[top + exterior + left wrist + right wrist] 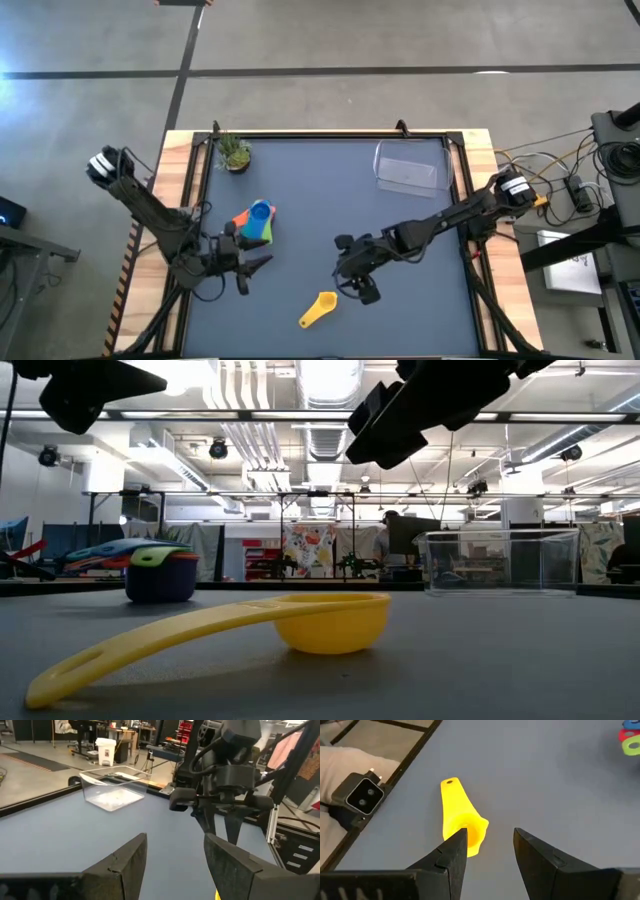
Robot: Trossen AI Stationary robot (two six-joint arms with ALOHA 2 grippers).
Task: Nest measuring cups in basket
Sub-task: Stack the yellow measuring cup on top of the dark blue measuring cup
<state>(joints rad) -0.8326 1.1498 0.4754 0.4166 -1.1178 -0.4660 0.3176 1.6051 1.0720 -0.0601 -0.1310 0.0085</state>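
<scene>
A yellow measuring cup [320, 308] [330, 622] sits alone near the table's front edge. Its bowl is upright and its handle tip [60, 678] touches the table. Several other cups (blue, green, orange, teal) are stacked in a pile [255, 222] [160, 570] at centre left. The clear basket [408, 168] [500, 560] stands at the far right with no cup in it. My right gripper [355, 288] [490, 832] hovers open above the yellow cup [462, 822], clear of it. My left gripper [262, 263] [175, 840] is open and holds nothing, just in front of the pile.
A small green potted plant [235, 153] stands at the far left corner. A raised dark frame [330, 135] runs round the tabletop. Bare table lies between the pile, the yellow cup and the basket.
</scene>
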